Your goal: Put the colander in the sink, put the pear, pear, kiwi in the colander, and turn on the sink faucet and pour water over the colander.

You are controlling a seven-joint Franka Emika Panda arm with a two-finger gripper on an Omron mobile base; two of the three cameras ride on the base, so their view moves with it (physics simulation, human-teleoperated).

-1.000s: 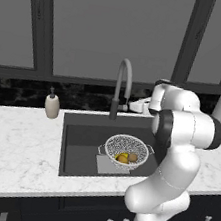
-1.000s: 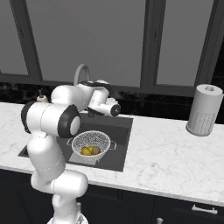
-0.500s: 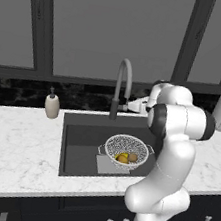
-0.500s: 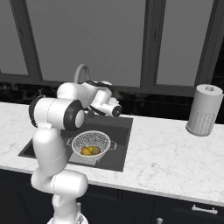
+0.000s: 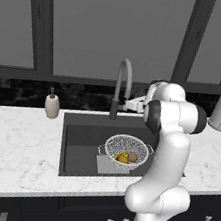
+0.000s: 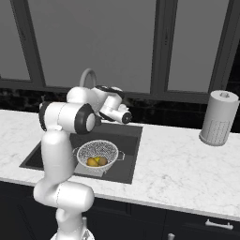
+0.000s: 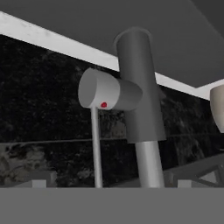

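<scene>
Dark windows behind a white marble tabletop (image 5: 16, 143). Colander (image 5: 126, 149) already sits in the sink (image 5: 80, 138), right-of-middle, with two yellow pears (image 5: 121, 158) and brown kiwi (image 5: 132, 157) inside. Left, by my read: turn on the sink faucet (image 5: 121, 86); no water seen. Faucet stem upright behind the basin, spout arching forward over it; hand view shows its lever (image 7: 105, 92) sticking sideways, very close. Pincer (image 5: 129, 104) spread wide, empty, just beside the stem.

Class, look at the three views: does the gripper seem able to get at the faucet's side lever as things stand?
Probably yes. The gripper is open and sits beside the sink faucet, whose side lever faces the hand camera with nothing between. The colander lies lower, in the sink, out of the way.
</scene>
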